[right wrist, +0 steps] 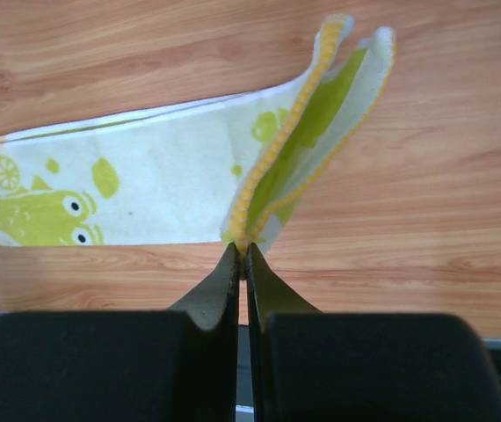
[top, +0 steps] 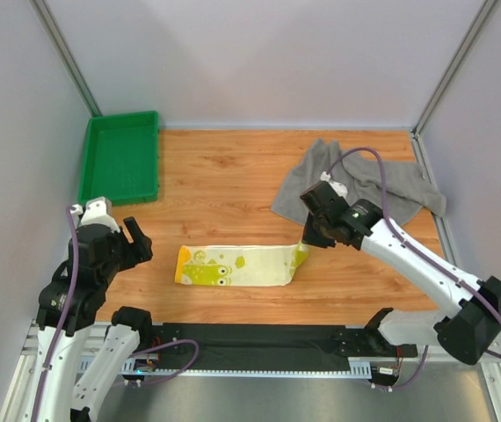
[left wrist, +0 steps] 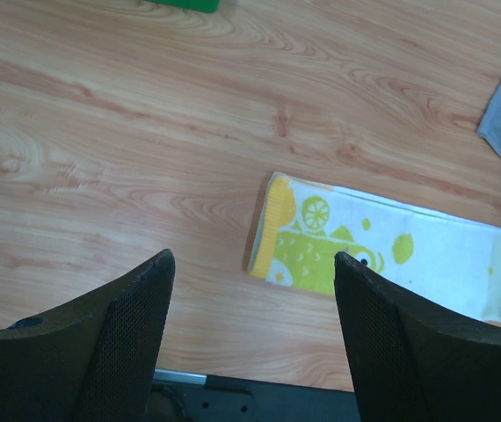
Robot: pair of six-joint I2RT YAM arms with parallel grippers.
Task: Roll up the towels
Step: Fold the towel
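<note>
A white-yellow towel with a green-yellow print (top: 237, 265) lies folded into a long strip across the middle of the table. Its right end is lifted off the wood, pinched by my right gripper (top: 306, 243), which is shut on that yellow-edged corner (right wrist: 255, 215). The rest of the printed towel (right wrist: 127, 189) lies flat toward the left. My left gripper (top: 132, 237) hovers open over bare wood, left of the strip's yellow-banded end (left wrist: 277, 233), touching nothing; its fingers (left wrist: 136, 334) stand wide apart. A plain grey towel (top: 356, 180) lies crumpled at the back right, partly under my right arm.
A green tray (top: 120, 158) sits at the back left corner by the wall. A black rail (top: 268, 338) runs along the table's near edge between the arm bases. Grey walls close in the left, back and right sides.
</note>
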